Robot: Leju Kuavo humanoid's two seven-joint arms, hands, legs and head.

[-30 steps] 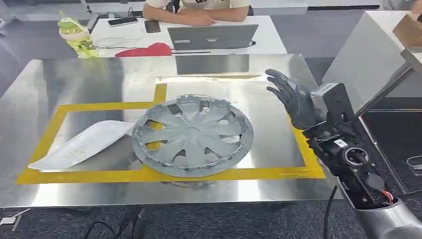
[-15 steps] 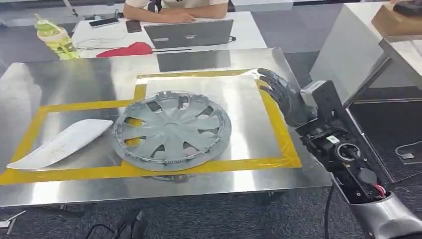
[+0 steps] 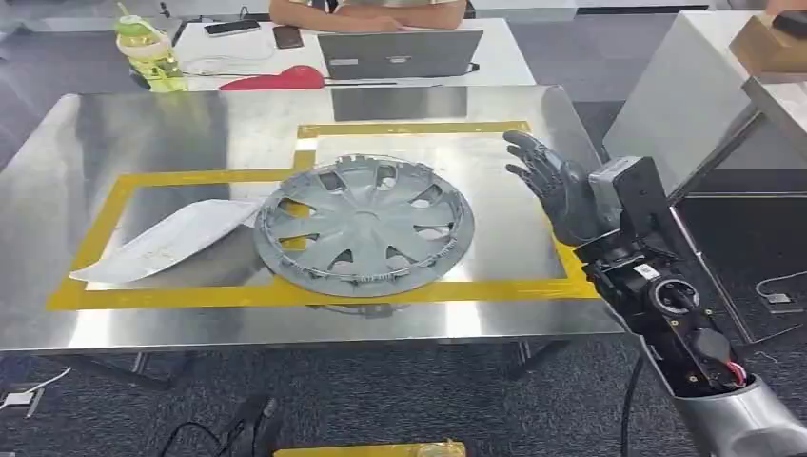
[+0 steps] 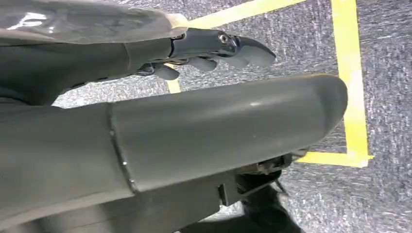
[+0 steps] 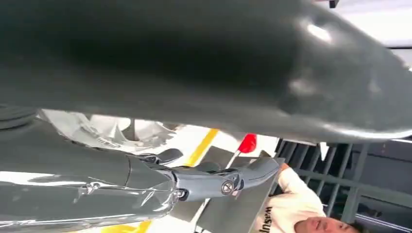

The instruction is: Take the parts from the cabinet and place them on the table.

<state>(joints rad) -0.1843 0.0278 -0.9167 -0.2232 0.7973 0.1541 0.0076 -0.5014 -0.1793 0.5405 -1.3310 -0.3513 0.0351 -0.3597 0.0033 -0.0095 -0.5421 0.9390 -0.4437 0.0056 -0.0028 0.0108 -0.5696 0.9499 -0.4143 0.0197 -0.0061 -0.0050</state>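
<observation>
A grey wheel cover [image 3: 364, 225] lies flat on the steel table [image 3: 190, 124], inside a yellow tape rectangle [image 3: 181, 177]. A white curved panel part [image 3: 169, 242] lies just left of it, also inside the tape. My right hand [image 3: 553, 184] hovers above the table's right edge, right of the wheel cover, fingers spread and holding nothing. In the right wrist view the right hand's fingers [image 5: 209, 179] stretch out empty, with the wheel cover [image 5: 104, 133] behind them. In the left wrist view my left hand [image 4: 204, 53] hangs over grey carpet, fingers loosely extended and holding nothing.
A person [image 3: 366, 11] sits at a white desk beyond the table with a laptop [image 3: 400, 52], phones, a red object [image 3: 271, 79] and a green bottle [image 3: 150, 52]. A grey cabinet [image 3: 704, 105] stands to the right. Yellow tape marks the carpet [image 4: 351, 73].
The whole picture has shifted as the camera swung right and back left. The wheel cover and panel lie as before. My right hand stays spread over the table's right edge.
</observation>
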